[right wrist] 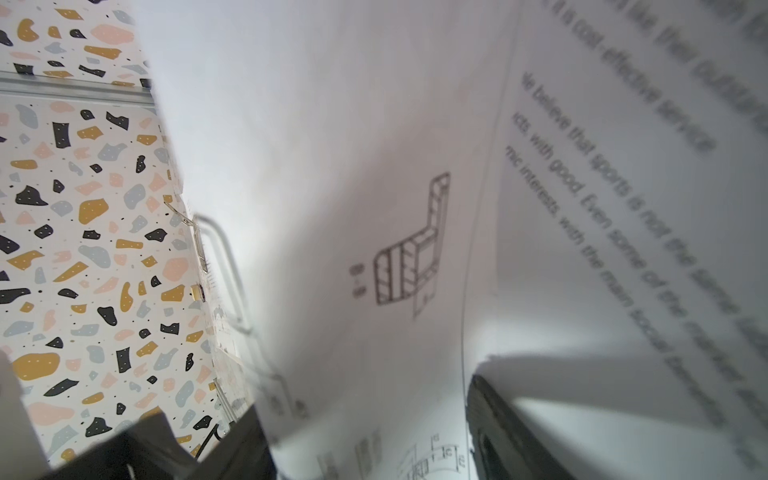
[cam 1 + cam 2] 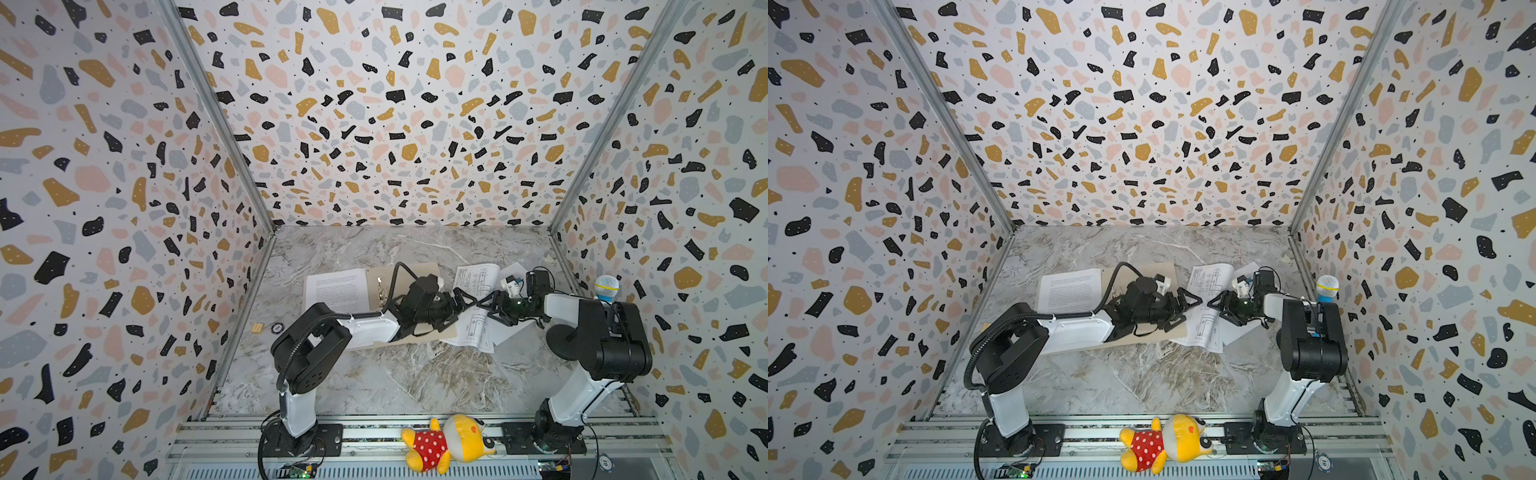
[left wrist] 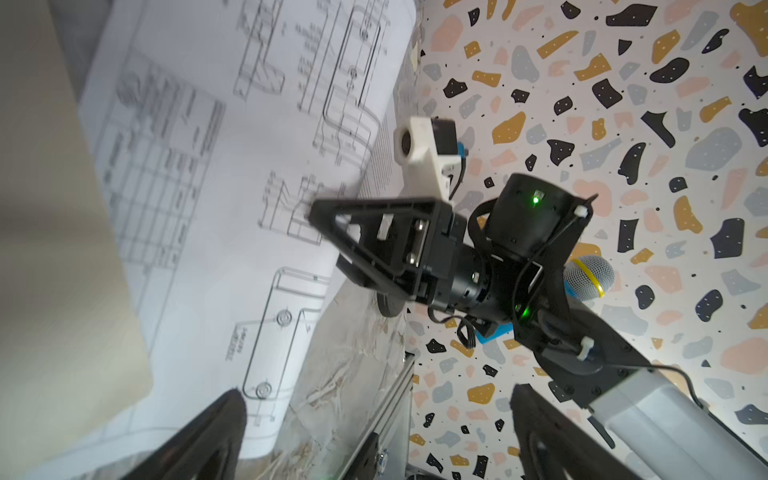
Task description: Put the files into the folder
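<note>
Two pincers meet: the left pincer gapes empty over the drawing sheet. The right pincer straddles the drawing sheet near the desk's right edge, grip unclear. Transfer step; next needs a firm pinch and a slide onto the folder.

On the text sheet, "believe that sports is not the same" and "cost-effective service" are read; lettering on the drawing sheet is too blurred

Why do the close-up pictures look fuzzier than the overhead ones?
Right wrist view: the text sheet sits near the lens, so its print smears. Left wrist view: the folder is a soft beige blur. Both top views: sharp, though the walls splay.
</note>
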